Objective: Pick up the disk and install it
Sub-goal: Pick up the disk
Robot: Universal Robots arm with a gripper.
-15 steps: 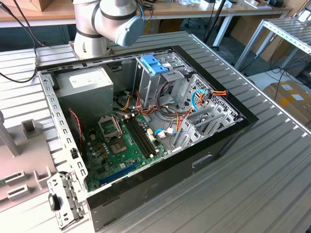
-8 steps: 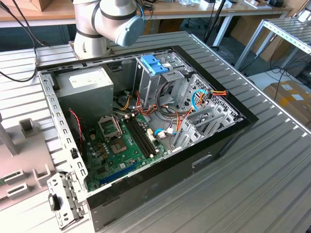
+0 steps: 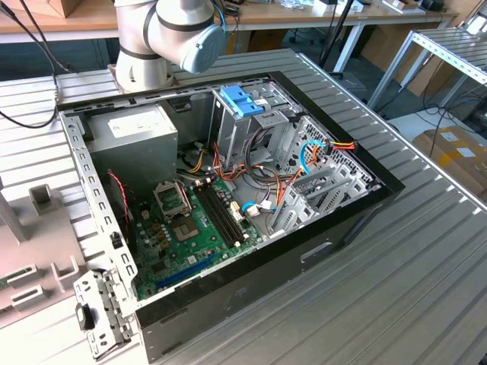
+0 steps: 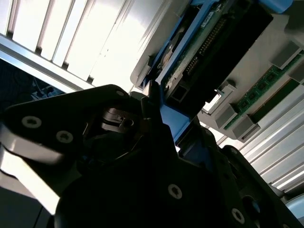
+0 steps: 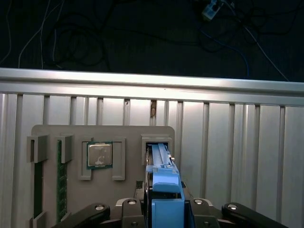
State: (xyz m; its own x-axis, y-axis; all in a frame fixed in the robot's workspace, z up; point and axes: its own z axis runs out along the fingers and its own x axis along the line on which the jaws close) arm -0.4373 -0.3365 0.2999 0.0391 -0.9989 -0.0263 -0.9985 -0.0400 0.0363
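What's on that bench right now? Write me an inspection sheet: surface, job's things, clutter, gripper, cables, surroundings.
Surface: slatted metal table carrying an open computer case and a grey parts holder.
Job's things: disk stands on edge in a holder slot, not yet installed.
Clutter: memory sticks and a processor in the holder.
Gripper: gripper at the disk's blue carrier; closed and holding it.
Cables: wire bundles inside the case; loose cables beyond the table edge.
Surroundings: workbench, cardboard box.
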